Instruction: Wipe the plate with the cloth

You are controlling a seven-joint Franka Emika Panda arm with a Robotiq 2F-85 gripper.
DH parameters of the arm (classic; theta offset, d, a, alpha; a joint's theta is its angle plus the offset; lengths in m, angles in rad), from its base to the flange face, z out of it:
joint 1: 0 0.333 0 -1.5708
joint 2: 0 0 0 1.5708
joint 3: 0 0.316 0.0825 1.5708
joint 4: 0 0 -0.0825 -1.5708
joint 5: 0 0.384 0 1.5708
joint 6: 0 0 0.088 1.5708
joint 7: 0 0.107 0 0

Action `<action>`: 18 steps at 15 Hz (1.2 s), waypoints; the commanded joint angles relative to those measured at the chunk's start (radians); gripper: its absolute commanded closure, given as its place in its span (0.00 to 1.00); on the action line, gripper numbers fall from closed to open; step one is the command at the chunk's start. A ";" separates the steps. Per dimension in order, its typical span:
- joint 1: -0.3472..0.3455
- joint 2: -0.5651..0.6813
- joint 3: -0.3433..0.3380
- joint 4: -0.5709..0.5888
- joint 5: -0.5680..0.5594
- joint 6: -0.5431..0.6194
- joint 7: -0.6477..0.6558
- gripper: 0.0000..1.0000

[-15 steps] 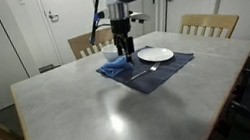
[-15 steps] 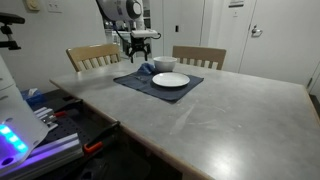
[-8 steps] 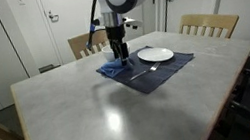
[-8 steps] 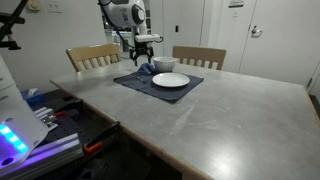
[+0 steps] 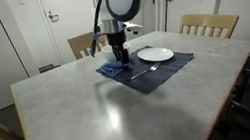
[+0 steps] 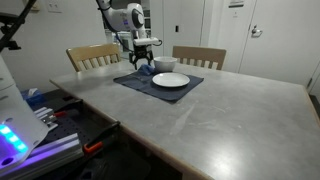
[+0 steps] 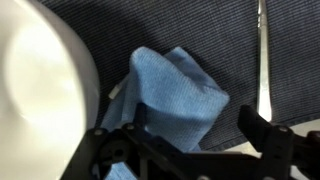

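Observation:
A white plate [image 5: 155, 54] lies on a dark blue placemat [image 5: 156, 73]; it also shows in an exterior view [image 6: 170, 80]. A crumpled light blue cloth [image 7: 175, 95] lies on the mat beside a white bowl [image 7: 40, 90]. In an exterior view the cloth [image 5: 114, 70] sits at the mat's left end. My gripper [image 7: 190, 135] is open and hangs just above the cloth, with its fingers [image 7: 262, 125] on either side of the cloth's near edge. It holds nothing. It shows in both exterior views [image 5: 120, 57] [image 6: 143, 68], beside the plate.
A metal utensil [image 7: 263, 60] lies on the mat to the cloth's right. The bowl [image 6: 165, 66] stands behind the plate. Wooden chairs [image 5: 209, 24] [image 6: 92, 55] stand at the table's far side. The grey table [image 5: 92, 116] stretches toward the front.
My gripper has dropped lower, ending over the blue cloth. The jaws stay open. Plate, bowl and cloth have not moved.

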 commanded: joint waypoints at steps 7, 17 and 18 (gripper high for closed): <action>-0.042 -0.018 0.004 0.031 -0.014 -0.045 0.006 0.78; -0.063 -0.081 0.012 0.049 -0.001 -0.174 -0.006 0.98; -0.065 -0.094 0.014 0.046 0.003 -0.191 -0.010 0.98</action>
